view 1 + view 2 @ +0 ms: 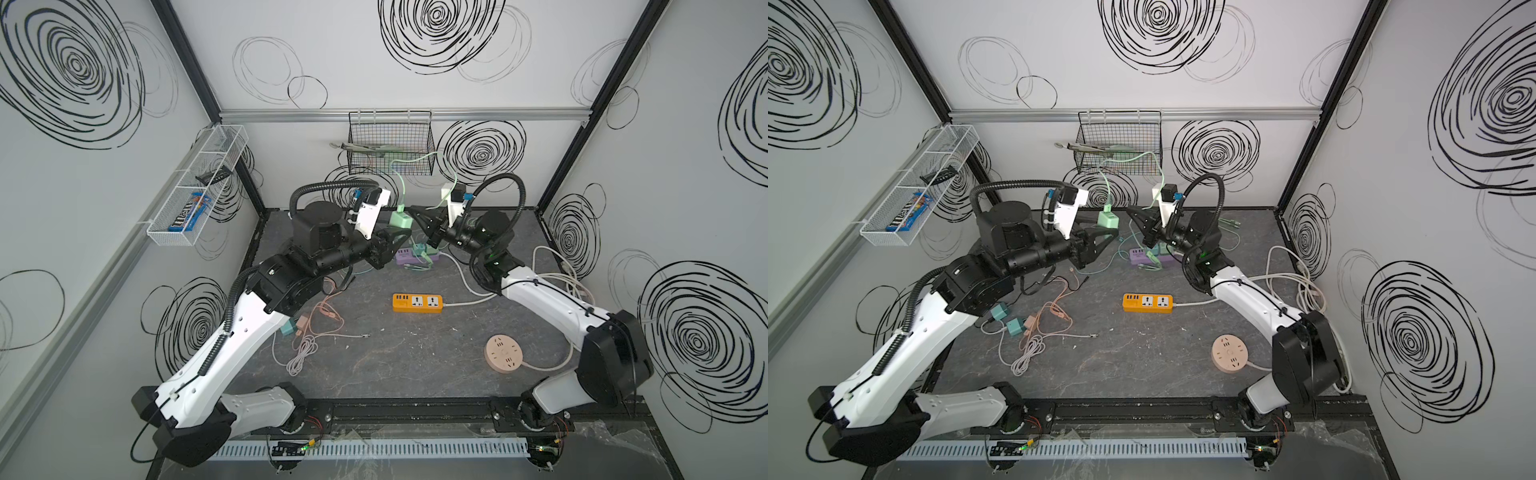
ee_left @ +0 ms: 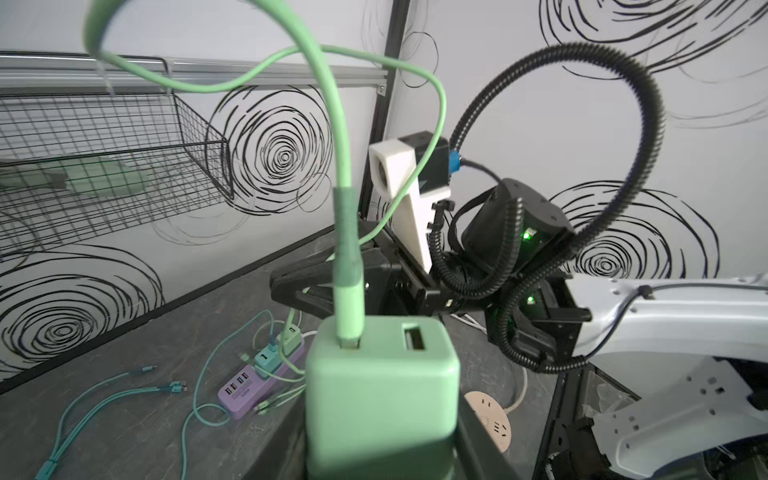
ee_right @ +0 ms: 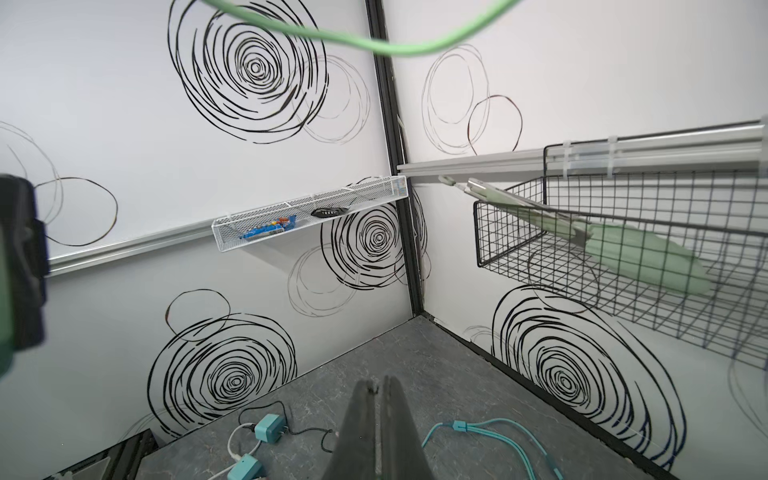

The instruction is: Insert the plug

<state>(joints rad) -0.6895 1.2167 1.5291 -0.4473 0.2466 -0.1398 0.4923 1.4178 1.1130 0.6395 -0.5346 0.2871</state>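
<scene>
My left gripper (image 1: 400, 228) is shut on a mint-green charger cube (image 2: 382, 395), held above the back of the table in both top views (image 1: 1108, 219). A green cable (image 2: 332, 124) loops up from it, and the cable's plug (image 2: 349, 291) stands in one of the cube's two ports; the other port is bare. Just to the right, my right gripper (image 1: 412, 210) points at the cube with its jaws pressed together. The right wrist view shows nothing between that gripper's tips (image 3: 380, 380), while the green cable (image 3: 374, 45) crosses overhead.
On the table below lies a purple power strip (image 1: 415, 255) with adapters plugged in, an orange power strip (image 1: 417, 302) and a round pink socket (image 1: 503, 353). Teal adapters (image 1: 1007, 318) and loose cables lie at the left. A wire basket (image 1: 390, 145) hangs on the back wall.
</scene>
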